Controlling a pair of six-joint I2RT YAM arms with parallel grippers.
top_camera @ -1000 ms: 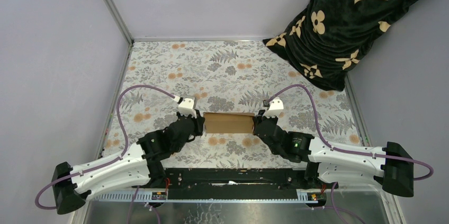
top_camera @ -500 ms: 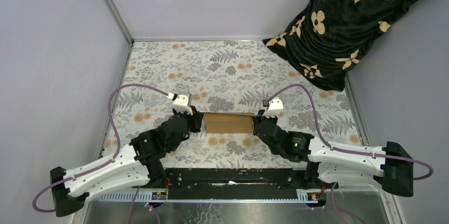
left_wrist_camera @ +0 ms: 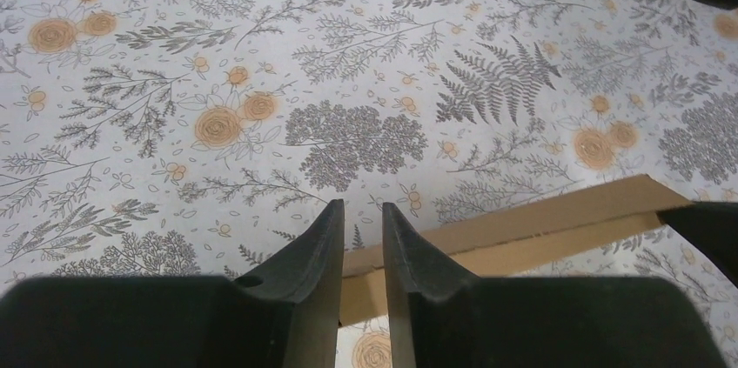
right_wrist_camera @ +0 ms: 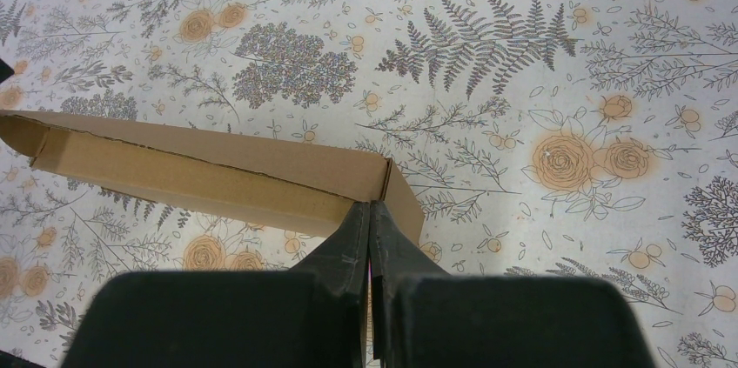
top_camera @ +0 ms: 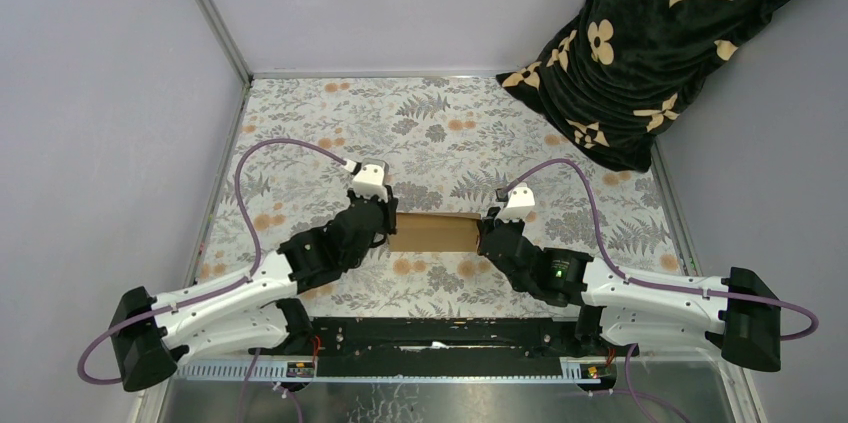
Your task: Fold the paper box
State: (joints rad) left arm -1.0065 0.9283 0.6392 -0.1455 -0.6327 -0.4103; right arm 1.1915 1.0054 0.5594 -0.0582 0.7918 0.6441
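Note:
The paper box (top_camera: 432,232) is a small flat brown cardboard box lying on the floral cloth between both arms. My left gripper (top_camera: 386,227) is at its left end. In the left wrist view its fingers (left_wrist_camera: 363,208) stand a narrow gap apart over the box's left end (left_wrist_camera: 540,224), and nothing is clamped between them. My right gripper (top_camera: 487,234) is at the box's right end. In the right wrist view its fingers (right_wrist_camera: 370,206) are pressed together on the box's near right corner (right_wrist_camera: 218,172), by the end flap.
A black blanket with beige flower marks (top_camera: 670,33) is heaped at the back right corner. Grey walls and a metal post (top_camera: 215,18) bound the left and back. A black rail (top_camera: 440,333) runs along the near edge between the arm bases.
My left arm swung its wrist to the right and farther back, and its gripper stays at the box's left end. The right arm and the box have not moved.

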